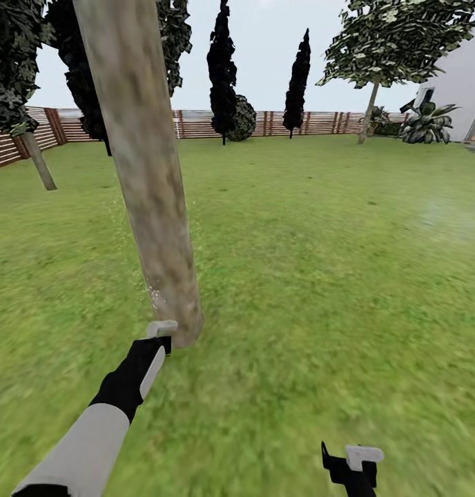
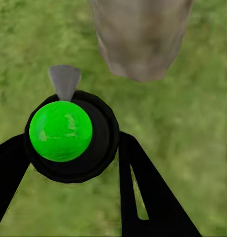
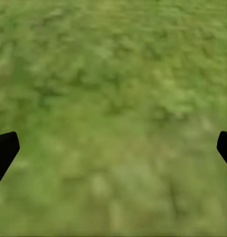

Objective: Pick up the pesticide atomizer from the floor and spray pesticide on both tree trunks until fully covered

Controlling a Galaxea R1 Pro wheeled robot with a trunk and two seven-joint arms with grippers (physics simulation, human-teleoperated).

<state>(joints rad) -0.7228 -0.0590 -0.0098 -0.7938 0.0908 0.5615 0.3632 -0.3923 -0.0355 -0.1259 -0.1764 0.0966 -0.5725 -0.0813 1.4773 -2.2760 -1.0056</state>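
A thick, mottled grey-beige tree trunk (image 1: 144, 166) leans up from the lawn right in front of me, its base (image 2: 140, 44) close ahead in the left wrist view. My left gripper (image 1: 157, 347) is shut on the pesticide atomizer (image 2: 61, 131), a dark round bottle seen from above with a bright green top. Its grey nozzle (image 2: 65, 81) points at the foot of the trunk, with a gap of grass between. Pale specks hang along the trunk's left side (image 1: 152, 295). My right gripper (image 1: 355, 466) hangs open over bare grass, low on the right. A second pale trunk (image 1: 39, 162) stands at far left.
Green lawn spreads all around, closed by a brown slat fence (image 1: 313, 123) at the back. Black-leaved narrow trees (image 1: 222, 69) stand by the fence. A lighter-crowned tree (image 1: 396, 41), a spiky plant (image 1: 427, 124) and the white house (image 1: 465, 83) are at far right.
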